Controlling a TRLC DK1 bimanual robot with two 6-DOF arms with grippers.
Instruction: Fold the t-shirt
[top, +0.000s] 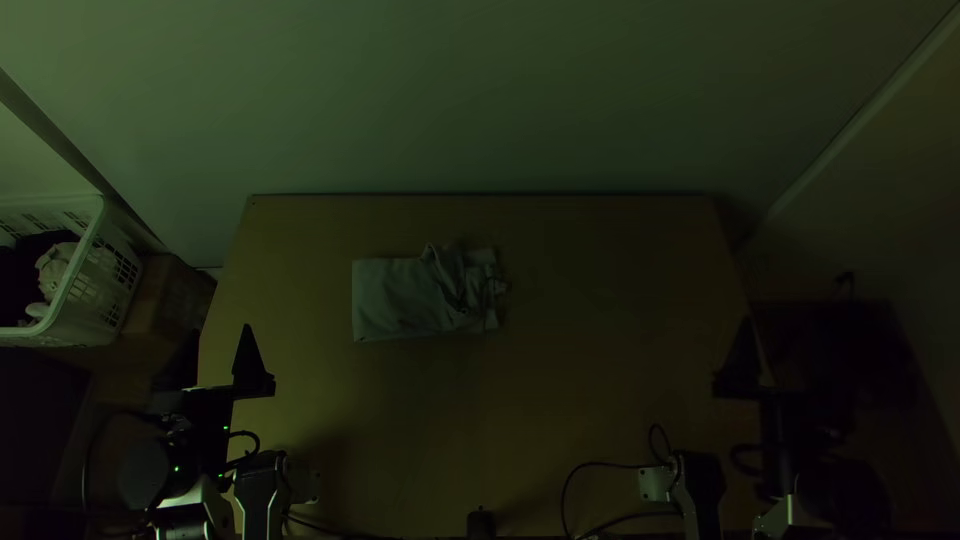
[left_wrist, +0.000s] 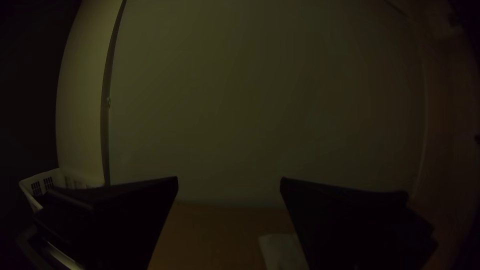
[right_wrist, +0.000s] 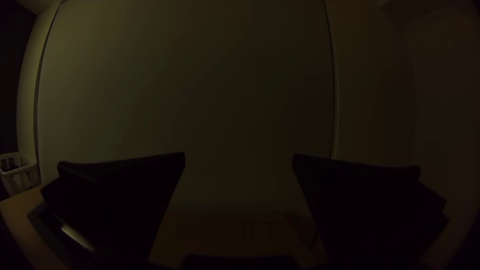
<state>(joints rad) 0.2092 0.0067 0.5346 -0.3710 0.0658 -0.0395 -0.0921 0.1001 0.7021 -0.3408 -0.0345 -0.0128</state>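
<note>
The grey t-shirt (top: 395, 298) lies left of the table's middle in the top view, folded into a small rectangle. Its left part is fairly smooth; the right end is rumpled, with loose cloth bunched at the upper edge. My left gripper (top: 218, 345) stands open at the table's left edge, apart from the shirt. In the left wrist view the left gripper (left_wrist: 229, 184) has a wide gap, and a pale piece of the t-shirt (left_wrist: 281, 250) shows beyond. My right gripper (top: 752, 350) is at the table's right edge; in its wrist view the right gripper (right_wrist: 239, 159) is open, holding nothing.
A white laundry basket (top: 88, 270) with dark and light cloth stands off the table's left side, beside a brown box (top: 165, 300). Cables (top: 600, 466) and a small black object (top: 481, 523) lie at the near edge of the table (top: 600, 380). A wall rises behind.
</note>
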